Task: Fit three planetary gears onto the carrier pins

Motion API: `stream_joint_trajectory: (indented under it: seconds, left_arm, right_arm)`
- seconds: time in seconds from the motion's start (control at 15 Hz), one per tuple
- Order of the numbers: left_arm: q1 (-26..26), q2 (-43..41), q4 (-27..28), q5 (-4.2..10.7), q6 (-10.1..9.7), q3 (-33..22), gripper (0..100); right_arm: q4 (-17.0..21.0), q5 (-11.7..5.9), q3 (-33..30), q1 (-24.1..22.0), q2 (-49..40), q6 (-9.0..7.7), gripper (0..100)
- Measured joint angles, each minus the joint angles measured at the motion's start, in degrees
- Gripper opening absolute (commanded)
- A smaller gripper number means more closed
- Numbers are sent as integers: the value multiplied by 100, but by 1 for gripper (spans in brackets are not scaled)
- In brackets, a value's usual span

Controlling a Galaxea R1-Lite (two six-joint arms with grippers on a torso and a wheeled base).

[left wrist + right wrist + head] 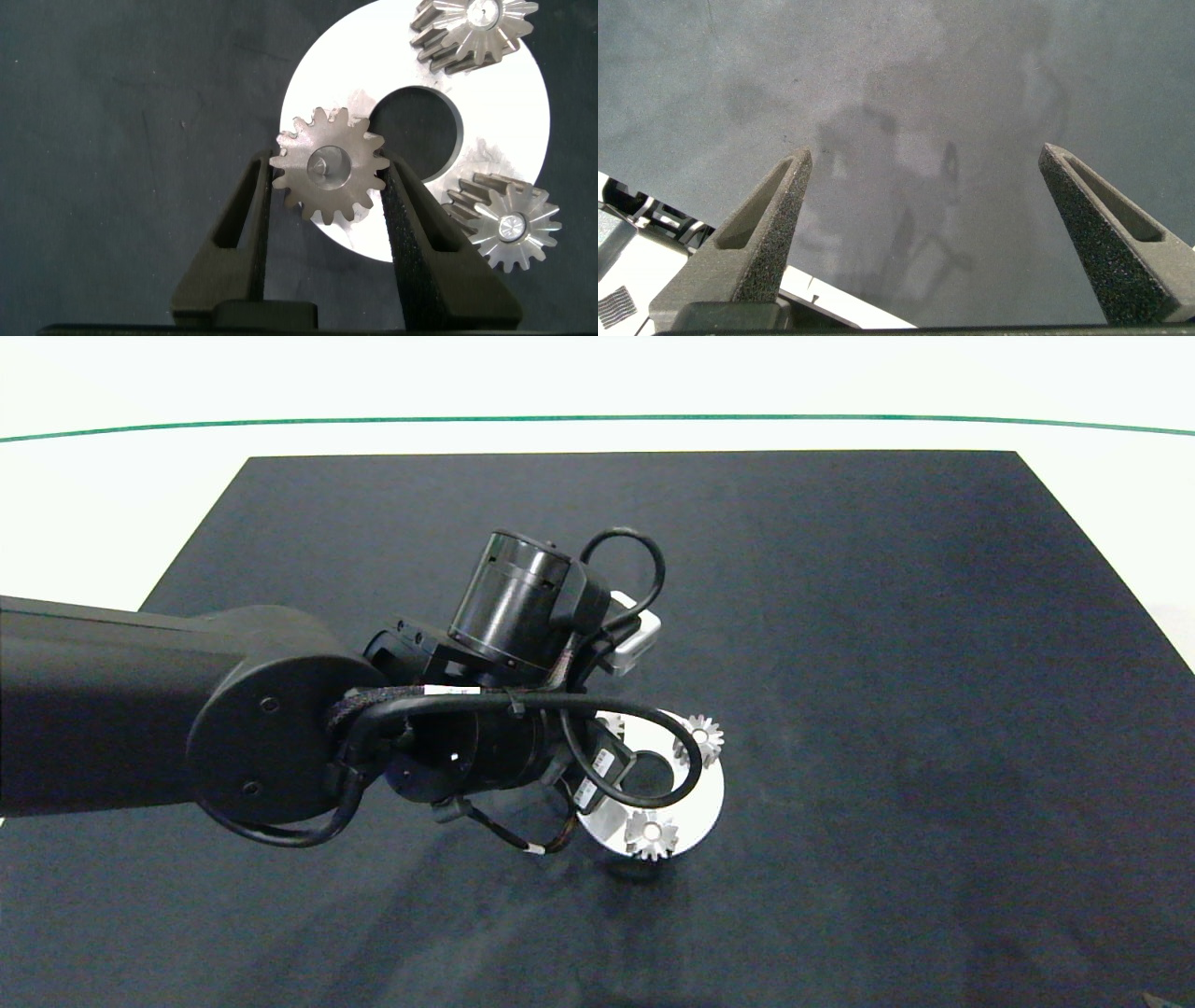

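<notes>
My left gripper (329,168) is shut on a silvery planetary gear (329,177), gripping it by its toothed flanks over the edge of the white disc (374,56) beside the large centre hole. Two other planetary gears (472,26) (505,219) sit on the disc, each with a carrier pin's top (511,224) showing in its centre hole. I cannot tell whether the held gear rests on a pin. In the head view the left arm (504,616) covers the gripper; the disc (695,803) and two gears (702,737) (651,833) show beside it. My right gripper (924,154) hangs open over bare mat.
A dark mat (887,663) covers the white table (112,504). A looping black cable (653,775) from the left wrist hangs over the disc. In the right wrist view a white edge (635,280) borders the mat.
</notes>
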Motion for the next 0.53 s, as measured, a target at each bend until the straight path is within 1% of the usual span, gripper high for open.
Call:
stream_joint_trajectory:
  seconds: [0.53]
  left_arm:
    - [116, -59, 0, 2, 30, 50, 0]
  right_arm:
    - [9, 0, 7, 0, -32, -11, 100]
